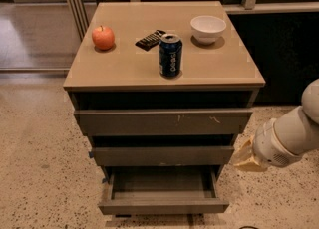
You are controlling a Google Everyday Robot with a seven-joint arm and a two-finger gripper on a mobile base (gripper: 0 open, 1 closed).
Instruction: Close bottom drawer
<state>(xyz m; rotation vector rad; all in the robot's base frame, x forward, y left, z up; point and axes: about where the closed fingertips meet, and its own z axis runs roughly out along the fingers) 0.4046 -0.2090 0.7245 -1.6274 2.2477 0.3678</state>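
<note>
- A speckled stone floor (40, 173) is seen around and under the furniture.
- A tan-topped cabinet (124, 68) with three grey-brown drawers is set in the middle of the view, in front of a dark recess (284, 49) at the back right.
- The white arm (294, 133) is seen entering from the right edge, low beside the cabinet's right side.
- The top drawer (149, 122), the tallest-fronted one, is marked with pale scratches right of centre; a dark gap is shown above it.
- The middle drawer (162, 156) is seen just below, its front set slightly back from the top one.
- The bottom drawer (162, 205) is found at the foot of the cabinet, pulled well out toward the camera, so that its shallow tray is exposed behind a plain, flat front.
- The gripper (245, 156), a pale tan piece at the arm's end, is held just beside the cabinet's right edge, level with the middle drawer and above the right end of the bottom drawer. No contact with any drawer is shown. Whether it is open or closed cannot be told.
- A white bowl (208, 28) is placed at the back right of the top.
- A blue drink can (170, 55) is stood upright near the middle, toward the front.
- A red apple (103, 37) is set at the back left.
- A small dark remote control (149, 40) is laid flat just behind and left of the can, between apple and bowl.
</note>
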